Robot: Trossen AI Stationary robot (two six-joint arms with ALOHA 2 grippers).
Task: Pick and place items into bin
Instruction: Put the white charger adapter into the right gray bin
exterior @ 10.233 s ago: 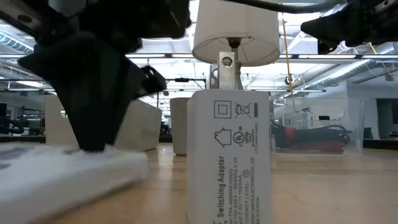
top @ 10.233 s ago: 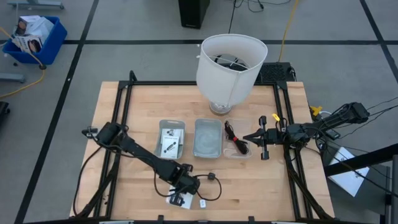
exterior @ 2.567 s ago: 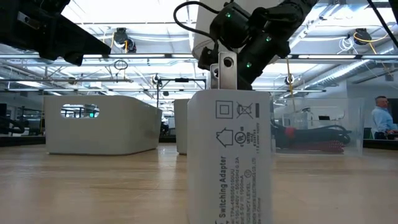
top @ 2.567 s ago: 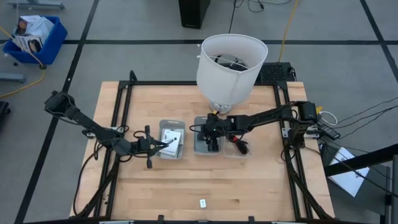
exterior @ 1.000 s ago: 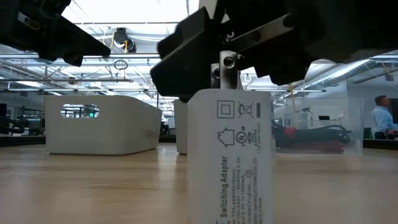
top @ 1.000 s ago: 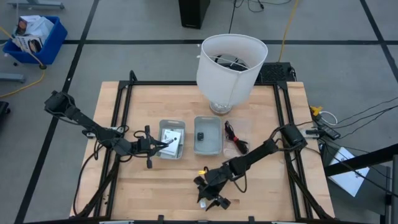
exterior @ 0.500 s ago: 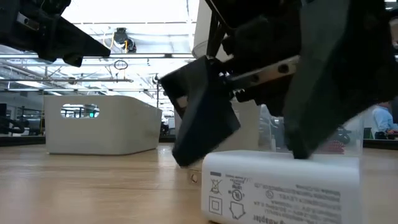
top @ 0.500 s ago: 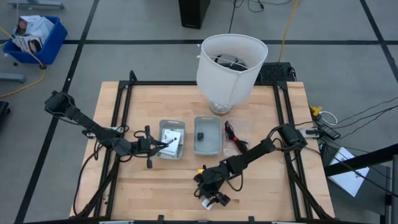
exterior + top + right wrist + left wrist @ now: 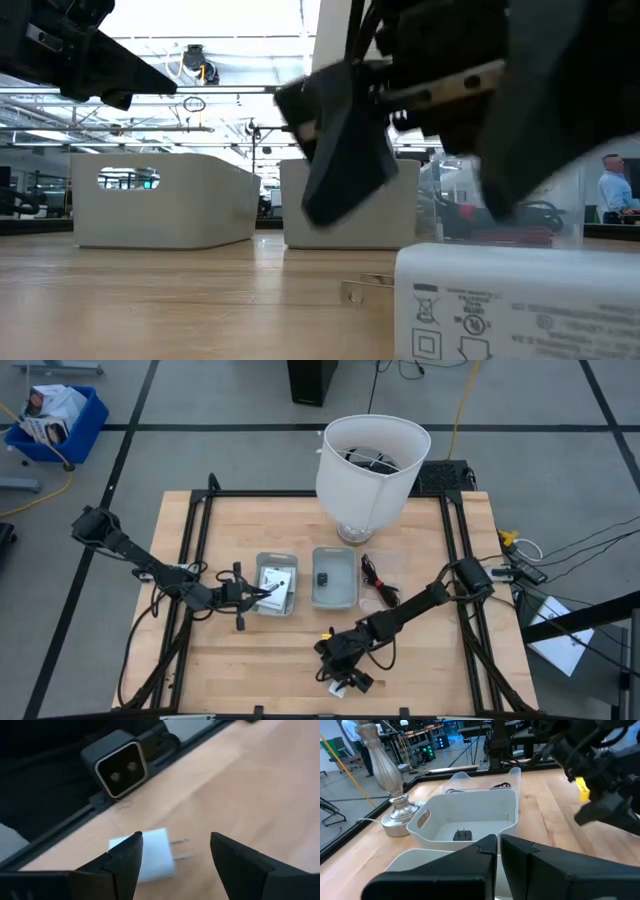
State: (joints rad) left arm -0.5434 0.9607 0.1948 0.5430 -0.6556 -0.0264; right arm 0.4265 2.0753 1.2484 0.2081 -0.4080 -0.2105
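High view: the right hand (image 9: pixel 342 678) is positioned low over the front edge of the wooden desk (image 9: pixel 240 660), its arm stretched diagonally from the right side. The right wrist view shows its two fingers (image 9: pixel 125 860) spread apart, released, with the white plug adapter (image 9: pixel 150 854) lying on its side on the desk just beyond them, metal prongs pointing sideways; a black camera block (image 9: pixel 116 764) sits at the desk rim behind it. In the low view the same adapter (image 9: pixel 520 305) lies flat in the foreground, printed face outward, with the dark fingers hanging just above it and apart from it. The left hand (image 9: pixel 243 594) waits just beside the left bin (image 9: pixel 277 584); the left wrist view shows its fingers (image 9: pixel 520 855) almost together with only a thin gap, grasping nothing. The left bin holds white printed packets. The middle bin (image 9: pixel 334 579) contains a small black cube (image 9: pixel 323 577), also visible in the left wrist view (image 9: pixel 462 835). The clear right bin (image 9: pixel 381 588) holds a black coiled cable (image 9: pixel 376 582). The large white lampshade (image 9: pixel 371 460) stands at the rear of the desk, behind the bins.
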